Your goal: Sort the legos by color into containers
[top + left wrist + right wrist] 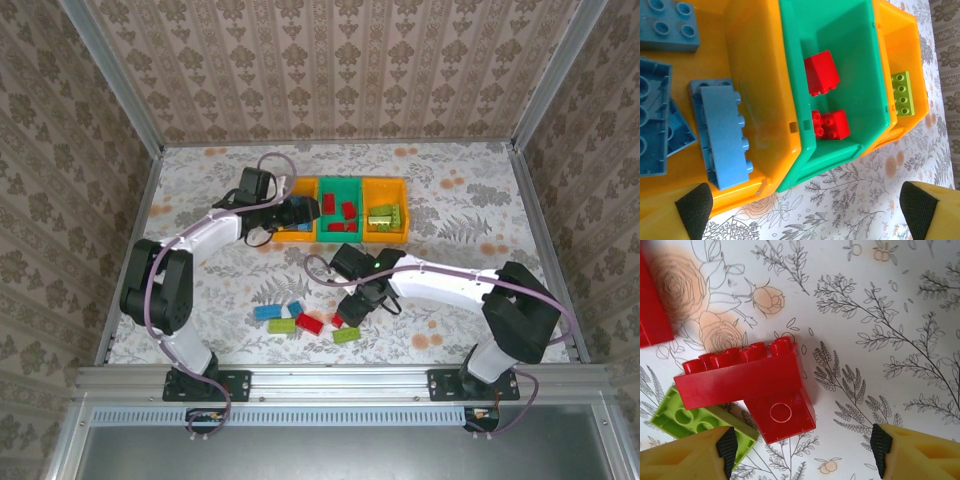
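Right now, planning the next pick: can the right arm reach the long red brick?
Probably yes: the right tool hangs open above the long red brick, nothing over it. The light green brick beside it may get nudged.

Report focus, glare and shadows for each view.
Top external: even light, sharp, no glare. Left wrist: long blue studded plastic brick sharp, mild sheen on the orange-yellow plastic bin holding it. Right wrist: long red studded plastic brick crisp, soft shadow on its right.
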`<control>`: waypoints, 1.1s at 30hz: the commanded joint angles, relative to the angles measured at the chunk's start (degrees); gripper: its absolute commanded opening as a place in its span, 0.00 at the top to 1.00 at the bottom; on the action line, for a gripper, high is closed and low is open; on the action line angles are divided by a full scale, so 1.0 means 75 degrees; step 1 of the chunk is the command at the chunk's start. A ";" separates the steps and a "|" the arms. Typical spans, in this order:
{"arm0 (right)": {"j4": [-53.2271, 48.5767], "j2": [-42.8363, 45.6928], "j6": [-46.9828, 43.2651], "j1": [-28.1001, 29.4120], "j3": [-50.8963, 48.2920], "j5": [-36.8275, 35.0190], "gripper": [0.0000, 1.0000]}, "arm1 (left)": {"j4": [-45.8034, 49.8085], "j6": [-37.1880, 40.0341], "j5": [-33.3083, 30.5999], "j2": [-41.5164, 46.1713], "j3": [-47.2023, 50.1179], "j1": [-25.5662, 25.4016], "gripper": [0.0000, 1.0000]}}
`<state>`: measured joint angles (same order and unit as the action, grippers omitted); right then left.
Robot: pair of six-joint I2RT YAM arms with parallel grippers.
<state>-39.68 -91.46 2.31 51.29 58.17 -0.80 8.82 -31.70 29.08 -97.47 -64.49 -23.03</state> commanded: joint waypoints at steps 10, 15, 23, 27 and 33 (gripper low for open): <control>-0.0362 -0.0773 -0.1396 0.0042 0.0407 0.0447 0.29 | -0.0145 0.0148 -0.0221 0.0705 0.0529 0.0363 0.00; -0.0165 -0.1189 -0.1432 0.0038 0.0531 0.0583 0.33 | -0.0145 0.0150 -0.0245 0.0794 0.0648 0.0432 0.00; -0.0089 -0.1449 -0.1323 -0.0093 0.0637 0.0392 0.57 | -0.0168 0.0148 -0.0265 0.0868 0.0904 0.0550 0.00; 0.0195 -0.1193 -0.1040 -0.0271 0.0574 0.0282 0.63 | -0.0224 0.0124 -0.0262 0.0885 0.0978 0.0580 0.00; 0.0443 -0.0915 -0.0438 -0.0621 0.0719 -0.0105 0.75 | -0.0241 0.0103 -0.0262 0.0889 0.1043 0.0574 0.00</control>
<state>-37.39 -100.79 -4.03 47.64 61.89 0.86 7.75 -31.70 27.16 -92.60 -57.36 -19.03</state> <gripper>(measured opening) 0.353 0.999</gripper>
